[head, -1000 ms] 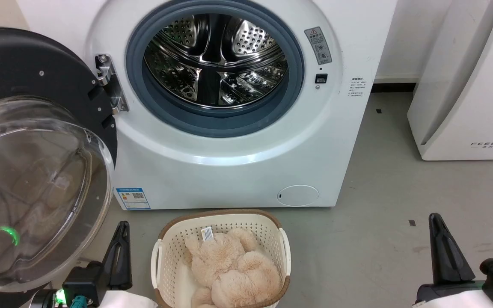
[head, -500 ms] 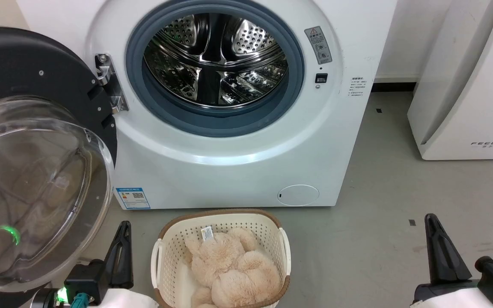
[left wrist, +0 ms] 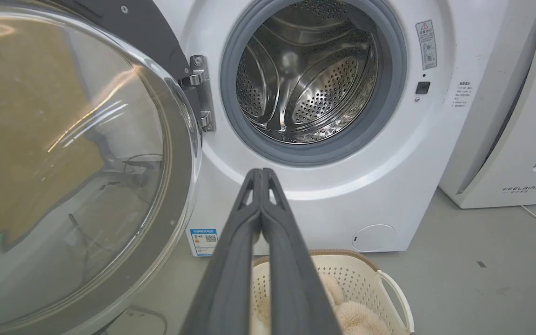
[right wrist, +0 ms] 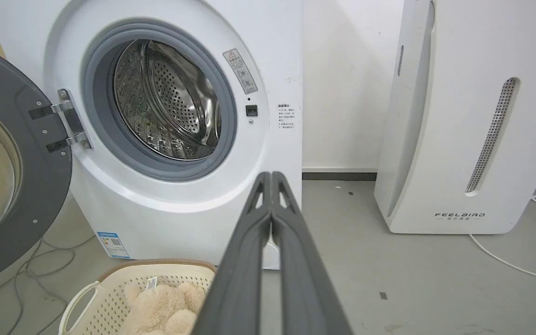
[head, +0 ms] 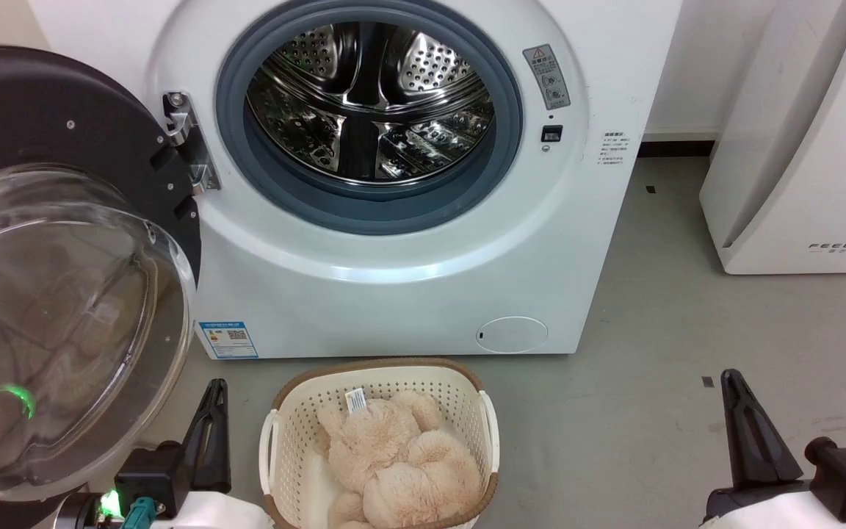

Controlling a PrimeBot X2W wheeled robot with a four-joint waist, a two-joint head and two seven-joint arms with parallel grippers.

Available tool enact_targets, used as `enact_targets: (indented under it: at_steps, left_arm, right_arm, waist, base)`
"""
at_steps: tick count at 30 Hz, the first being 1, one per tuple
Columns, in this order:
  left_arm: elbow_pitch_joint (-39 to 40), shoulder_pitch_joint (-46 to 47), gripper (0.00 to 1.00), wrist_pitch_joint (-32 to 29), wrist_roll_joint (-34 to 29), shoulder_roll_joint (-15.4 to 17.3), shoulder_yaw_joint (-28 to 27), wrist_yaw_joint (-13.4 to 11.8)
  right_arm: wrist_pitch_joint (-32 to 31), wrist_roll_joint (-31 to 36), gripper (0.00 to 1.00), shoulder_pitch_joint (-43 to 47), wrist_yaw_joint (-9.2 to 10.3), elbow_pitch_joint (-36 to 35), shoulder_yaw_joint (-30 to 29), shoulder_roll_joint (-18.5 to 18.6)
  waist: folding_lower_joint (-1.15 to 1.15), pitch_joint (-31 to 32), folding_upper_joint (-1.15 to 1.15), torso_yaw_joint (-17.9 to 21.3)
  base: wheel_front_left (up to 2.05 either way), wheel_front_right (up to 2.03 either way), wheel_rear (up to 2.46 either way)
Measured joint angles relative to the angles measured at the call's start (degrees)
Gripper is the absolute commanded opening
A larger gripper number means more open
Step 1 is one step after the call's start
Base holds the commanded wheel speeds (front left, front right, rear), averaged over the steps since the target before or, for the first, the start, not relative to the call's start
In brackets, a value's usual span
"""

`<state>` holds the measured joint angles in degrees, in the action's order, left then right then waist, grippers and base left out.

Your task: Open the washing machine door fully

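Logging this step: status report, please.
Status: left gripper shut, right gripper shut, both empty; washing machine door stands wide open; laundry basket in front, clear of it.

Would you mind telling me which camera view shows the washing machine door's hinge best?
The right wrist view: the hinge sits unobstructed, both arms visibly joining the washing machine door to the machine. The head view shows the hinge steeply from above; the left wrist view shows the hinge narrow, beside the door's glass.

Washing machine door [head: 111, 158] stands wide open on my left, hinged at the machine's [head: 393, 294] left side, inner face toward me. Big round glossy black disc w/ clear glass bowl [head: 48, 330] bulging at centre, approx. upright, clear of the opening.
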<state>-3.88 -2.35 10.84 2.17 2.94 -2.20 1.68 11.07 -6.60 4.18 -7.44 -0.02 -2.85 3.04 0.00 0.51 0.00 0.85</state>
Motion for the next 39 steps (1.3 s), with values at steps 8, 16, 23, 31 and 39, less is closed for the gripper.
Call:
enact_targets:
  at_steps: [8,16,23,31,39]
  left_arm:
    - [0.3,0.0,0.00,-0.8,-0.1,0.0,0.2,-0.1]
    - [0.6,0.1,0.00,-1.8,-0.1,0.0,0.4,-0.2]
    - [0.8,0.2,0.00,-2.6,-0.5,0.0,0.7,-0.3]
    - [1.2,0.3,0.00,-3.5,-0.5,0.0,0.9,-0.5]
    - [1.6,0.3,0.00,-4.5,-0.6,0.0,1.1,-0.5]
  right_arm:
    - [-1.1,1.0,0.00,-0.1,0.00,0.0,0.3,0.0]
    - [-1.9,1.2,0.00,-0.4,0.00,0.0,0.4,0.0]
    - [-2.7,1.6,0.00,-0.9,0.00,0.0,0.7,0.0]
    - [-3.7,2.1,0.00,-1.2,0.00,0.0,0.9,0.0]
    - [-4.6,2.6,0.00,-1.3,0.00,0.0,1.2,0.0]
  waist:
    - [0.00,0.0,0.00,-0.1]
    - [0.00,-0.1,0.00,-0.1]
    - [0.00,-0.1,0.00,-0.2]
    - [0.00,-0.2,0.00,-0.3]
    - [0.00,-0.2,0.00,-0.4]
  base:
    - [0.00,0.00,0.00]
    - [0.00,0.00,0.00]
    - [0.00,0.00,0.00]
    - [0.00,0.00,0.00]
    - [0.00,0.00,0.00]
